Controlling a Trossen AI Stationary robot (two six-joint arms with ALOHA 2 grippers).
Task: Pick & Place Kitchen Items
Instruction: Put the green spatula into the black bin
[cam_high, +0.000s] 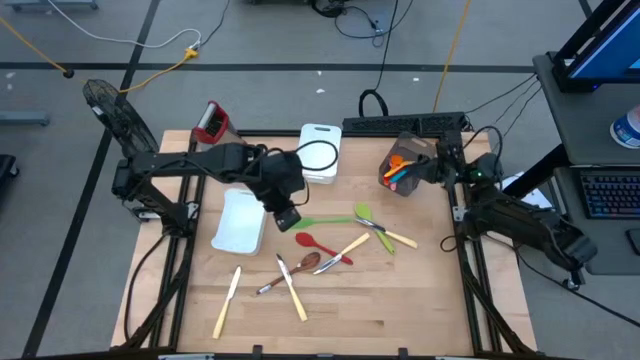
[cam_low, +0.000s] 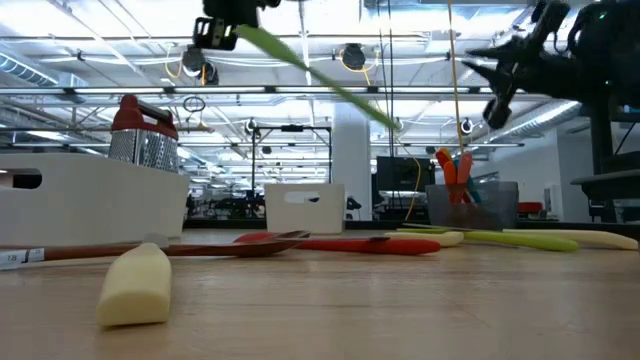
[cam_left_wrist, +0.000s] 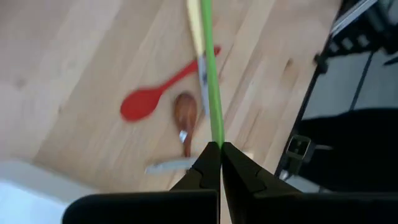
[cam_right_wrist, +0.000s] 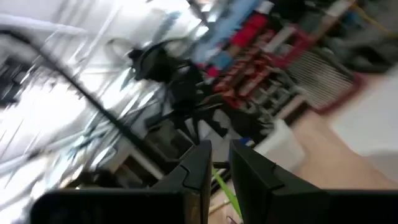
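Observation:
My left gripper is shut on a long green utensil and holds it high over the middle of the table; it also shows in the low view. A red spoon, a brown wooden spoon, two cream knives, a cream spatula and a green utensil lie flat on the wooden table. My right gripper hovers at the far right next to a grey holder with orange utensils in it. Its fingers are slightly apart and empty. My left gripper pinches the green utensil's wide end between its two fingertips. The fingers lie along that end, and the utensil runs on straight ahead of them. It is lifted clear of the table and slants down toward the table's right side.
A white bin lies just left of my left gripper. A second white bin and a metal grater with a red top stand at the far edge. A black bar runs along the far right edge.

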